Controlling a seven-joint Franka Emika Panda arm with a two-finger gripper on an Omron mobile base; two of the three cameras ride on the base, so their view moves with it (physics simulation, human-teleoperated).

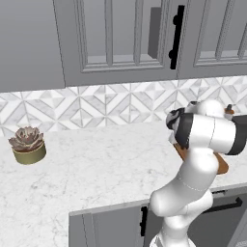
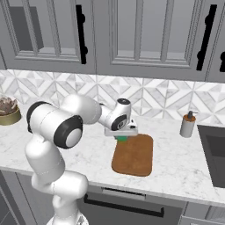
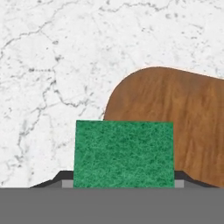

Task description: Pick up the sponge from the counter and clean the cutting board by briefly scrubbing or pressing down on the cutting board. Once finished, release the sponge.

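White marble table (image 2: 176, 154) (tiled wall behind) carries the cutting board (image 2: 134, 154); end effector (image 2: 121, 138) grips the sponge (image 3: 124, 154) over its far left corner

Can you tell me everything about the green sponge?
The small rectangular sponge with the scratchy green top sits between the end effector's fingers, which close on its two sides. In the right base view, a bit of green peeks out under the hand, at the brown wooden cutting board's far left corner. Its underside is hidden.

Place: a rendered kitchen
Signs: marble-look counter (image 2: 176, 154), grey wall cabinets (image 2: 145, 35) (black handles), tiled backsplash (image 1: 96, 106), soap dispenser (image 2: 188, 125)
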